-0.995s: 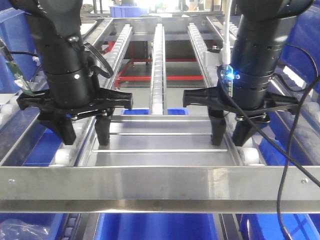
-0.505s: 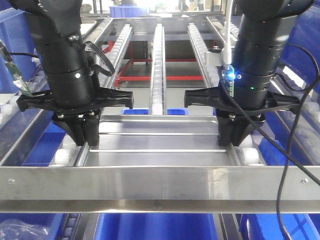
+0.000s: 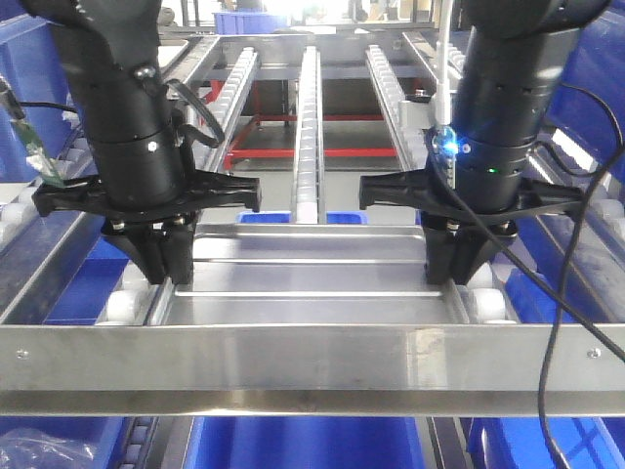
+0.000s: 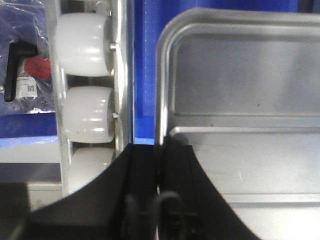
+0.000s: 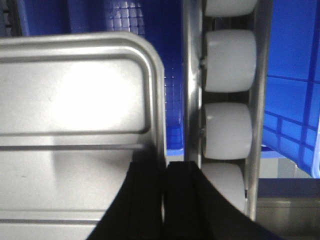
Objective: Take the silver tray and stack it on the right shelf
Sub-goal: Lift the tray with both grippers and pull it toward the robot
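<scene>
The silver tray (image 3: 312, 281), low in the centre of the frame between the side roller lanes of the right shelf (image 3: 312, 354), is now clamped at both end rims by the left gripper (image 3: 166, 266) and right gripper (image 3: 459, 266), both partly open a second ago, so it looks ready to lift.

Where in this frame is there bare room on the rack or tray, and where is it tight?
Free: the tray floor between the left gripper and right gripper, the flat front bar before it, and the roller lanes behind it. Tight: both side rims, where each gripper is clamped right beside the white rollers.
</scene>
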You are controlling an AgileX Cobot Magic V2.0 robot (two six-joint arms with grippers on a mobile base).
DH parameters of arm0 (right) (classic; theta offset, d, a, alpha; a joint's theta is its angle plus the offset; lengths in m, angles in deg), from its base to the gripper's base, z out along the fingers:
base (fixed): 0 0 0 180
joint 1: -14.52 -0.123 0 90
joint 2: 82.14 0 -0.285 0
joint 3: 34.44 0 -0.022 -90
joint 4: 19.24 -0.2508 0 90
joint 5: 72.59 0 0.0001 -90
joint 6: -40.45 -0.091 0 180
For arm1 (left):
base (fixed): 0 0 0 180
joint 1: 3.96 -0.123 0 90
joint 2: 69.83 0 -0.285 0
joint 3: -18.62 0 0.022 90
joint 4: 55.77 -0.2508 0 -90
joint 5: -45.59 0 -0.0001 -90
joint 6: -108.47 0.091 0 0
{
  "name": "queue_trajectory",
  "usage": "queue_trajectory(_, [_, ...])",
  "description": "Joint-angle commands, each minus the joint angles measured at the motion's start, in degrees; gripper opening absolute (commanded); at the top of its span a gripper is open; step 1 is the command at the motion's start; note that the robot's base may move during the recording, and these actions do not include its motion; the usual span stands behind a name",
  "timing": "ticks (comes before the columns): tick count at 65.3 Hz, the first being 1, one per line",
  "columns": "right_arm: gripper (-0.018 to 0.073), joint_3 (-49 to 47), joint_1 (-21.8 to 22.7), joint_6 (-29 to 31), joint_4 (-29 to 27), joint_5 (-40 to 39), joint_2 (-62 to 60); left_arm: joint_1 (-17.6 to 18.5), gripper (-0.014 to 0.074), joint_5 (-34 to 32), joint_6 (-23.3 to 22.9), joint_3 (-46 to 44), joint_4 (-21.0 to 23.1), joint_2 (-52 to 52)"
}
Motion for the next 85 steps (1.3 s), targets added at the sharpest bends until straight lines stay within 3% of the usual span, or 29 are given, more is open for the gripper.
queue_trajectory(1, [0.0052, -3.29, 0.01, 0.22, 0.23, 1.94, -3.72, 0.23, -0.0100, 3.65, -0.12, -3.76, -1.14, -2.58])
queue_trajectory(11, [0.0052, -5.88, 0.01, -0.42, -0.52, 5.73, -6.15, 0.23, -0.0100, 9.89, -0.12, -8.42, -1.97, -4.43])
queue_trajectory(29, [0.0052, -6.29, -0.51, -3.48, -0.52, 11.17, -13.96, 0.50, -0.0100, 14.80, -0.12, -8.80, -1.51, -11.48])
queue_trajectory(37, [0.0052, -4.07, -2.42, -4.34, -0.52, 10.89, -15.89, 2.20, -0.0100, 14.33, -0.70, -6.70, -1.51, -14.31])
queue_trajectory(53, [0.0052, 3.52, -8.36, -13.19, 4.45, 10.49, -20.27, 5.92, -0.0100, 11.74, -6.59, 4.02, -1.51, -21.20])
queue_trajectory(69, [0.0052, 11.20, -13.23, -15.24, 4.42, 11.00, -27.51, 11.38, -0.0100, 11.00, -12.95, 14.54, -3.05, -28.81])
queue_trajectory(85, [0.0052, 20.35, -17.12, -21.35, 4.42, 11.31, -36.33, 18.29, -0.0100, 11.12, -20.67, 21.75, -3.42, -34.35])
